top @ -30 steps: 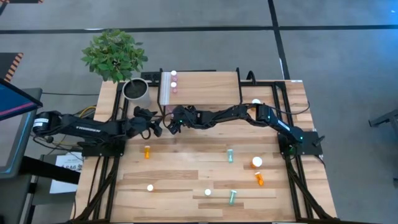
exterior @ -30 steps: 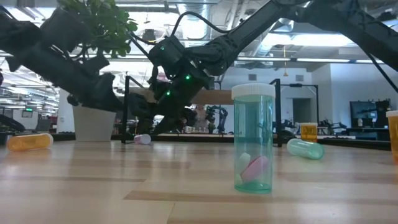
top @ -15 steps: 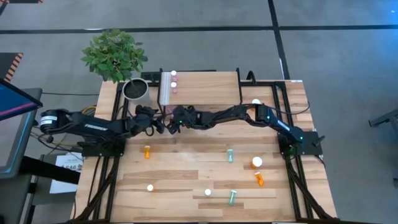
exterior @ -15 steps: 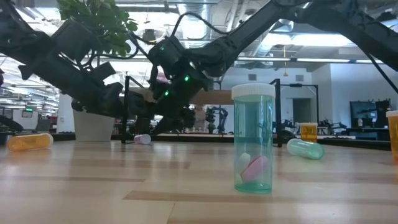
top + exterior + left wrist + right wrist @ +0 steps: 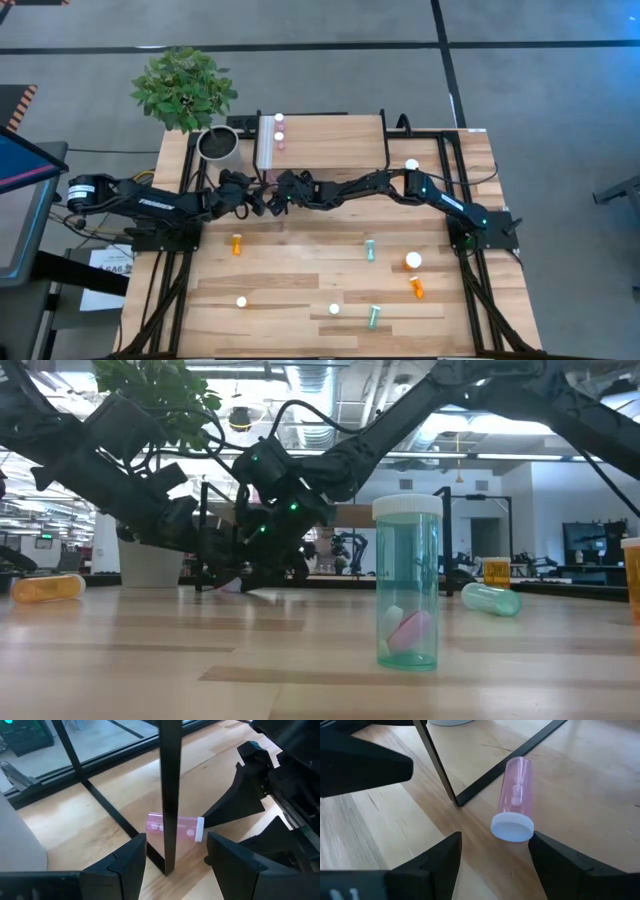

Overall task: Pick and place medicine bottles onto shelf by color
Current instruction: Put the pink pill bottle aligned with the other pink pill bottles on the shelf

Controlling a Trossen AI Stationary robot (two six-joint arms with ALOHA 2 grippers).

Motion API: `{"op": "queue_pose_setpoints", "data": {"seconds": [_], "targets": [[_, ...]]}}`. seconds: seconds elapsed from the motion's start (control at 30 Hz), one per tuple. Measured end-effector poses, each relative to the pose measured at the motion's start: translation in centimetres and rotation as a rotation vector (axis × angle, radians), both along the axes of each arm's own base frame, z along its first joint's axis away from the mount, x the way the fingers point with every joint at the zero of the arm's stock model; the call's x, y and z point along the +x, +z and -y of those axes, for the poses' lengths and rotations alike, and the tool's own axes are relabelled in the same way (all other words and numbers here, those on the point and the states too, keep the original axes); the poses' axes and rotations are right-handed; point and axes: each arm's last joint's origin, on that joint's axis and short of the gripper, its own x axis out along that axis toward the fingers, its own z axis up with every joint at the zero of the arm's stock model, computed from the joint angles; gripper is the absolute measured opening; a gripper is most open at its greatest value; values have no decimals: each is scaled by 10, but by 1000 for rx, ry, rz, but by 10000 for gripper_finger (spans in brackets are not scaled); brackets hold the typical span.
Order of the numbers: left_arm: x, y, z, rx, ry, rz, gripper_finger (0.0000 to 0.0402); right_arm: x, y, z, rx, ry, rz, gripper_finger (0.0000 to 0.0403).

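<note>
Pale wooden bench [image 5: 300, 290] fills the high view, with the small raised light-wood shelf [image 5: 330, 140] at its upper middle, where two pink white-capped bottles [image 5: 279, 131] stand near the white strip. Just below the shelf's lower left corner the left pincer [image 5: 258, 203] and the right pincer [image 5: 281, 201] meet nose to nose. A leafy green plant in a grey-white pot [image 5: 218, 143] stands at upper left. Scattered across the lower bench lie a small orange bottle [image 5: 236, 243], a teal bottle [image 5: 369, 249] and a larger orange bottle [image 5: 413, 262].

At bench level, an upright teal white-capped bottle [image 5: 407, 583] stands right of centre; both dark arms crowd together at left of centre.

From the left wrist, a pink transparent bottle [image 5: 185, 828] lies on its side behind a black shelf leg [image 5: 168, 795]; the left pincer's fingers [image 5: 122, 865] are spread, gripping nothing.

From the right wrist, the same pink bottle [image 5: 516, 795] lies cap toward the camera, beside the black frame; the right pincer's fingers [image 5: 437, 857] are released, either side of it.
</note>
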Motion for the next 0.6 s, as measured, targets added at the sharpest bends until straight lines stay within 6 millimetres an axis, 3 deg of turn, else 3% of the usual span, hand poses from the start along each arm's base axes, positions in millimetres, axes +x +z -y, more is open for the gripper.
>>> {"op": "queue_pose_setpoints", "data": {"seconds": [0.6], "targets": [[0, -1, 0, -6, -12, -13, 197, -1, -3, -8, -28, 19, -48, 105]]}}
